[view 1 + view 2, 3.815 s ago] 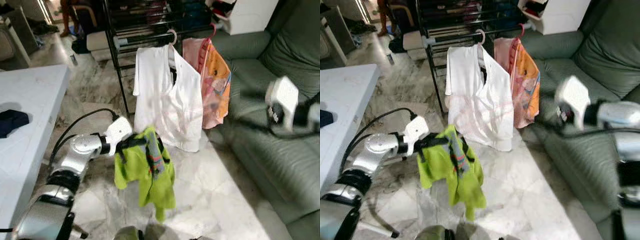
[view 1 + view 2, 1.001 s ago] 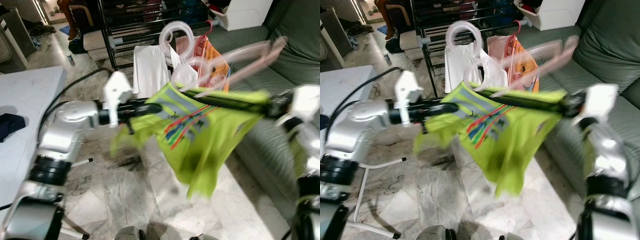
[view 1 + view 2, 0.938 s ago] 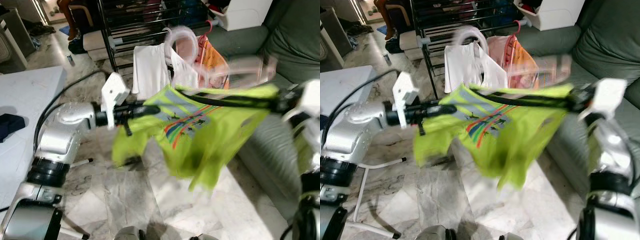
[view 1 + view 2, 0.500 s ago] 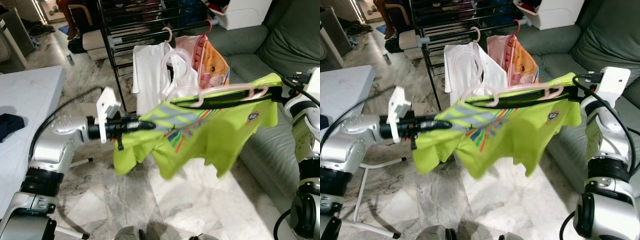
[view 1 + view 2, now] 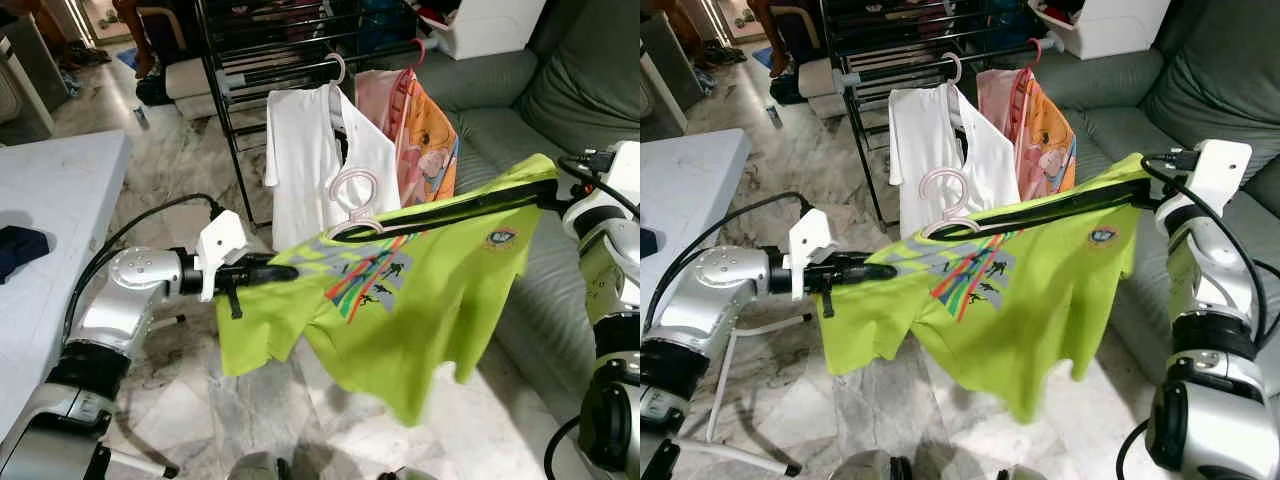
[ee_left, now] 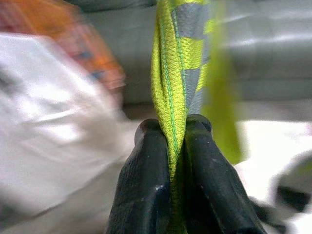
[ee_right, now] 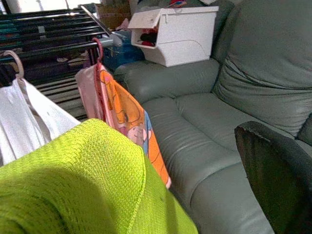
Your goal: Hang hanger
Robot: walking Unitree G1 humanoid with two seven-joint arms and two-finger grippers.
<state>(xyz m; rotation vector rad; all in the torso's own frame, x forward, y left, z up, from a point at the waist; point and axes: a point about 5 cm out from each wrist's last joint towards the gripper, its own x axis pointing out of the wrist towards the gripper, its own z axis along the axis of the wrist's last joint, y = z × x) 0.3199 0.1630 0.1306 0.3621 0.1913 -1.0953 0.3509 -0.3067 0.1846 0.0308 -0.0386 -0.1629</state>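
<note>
the lime green shirt (image 5: 400, 300) hung in the air between the two arms, well short of the black drying rack (image 5: 290, 60), with a pale pink hanger (image 5: 352, 200) poking its hook up from the collar. the left gripper (image 6: 171, 141) was pressed together on a folded edge of the fabric at one shoulder. the right gripper (image 5: 1145, 195) reached under the other shoulder, and whether its fingers were pinching could not be told. the shirt looked light, soft and floppy, likely to sag and slip, so the stiff hanger hook was probably the better place to take hold. on the rack hung a white top (image 5: 320, 160) and a pink and orange garment (image 5: 425, 130). behind, an open white box (image 7: 175, 34) seemed to hold dark clutter.
</note>
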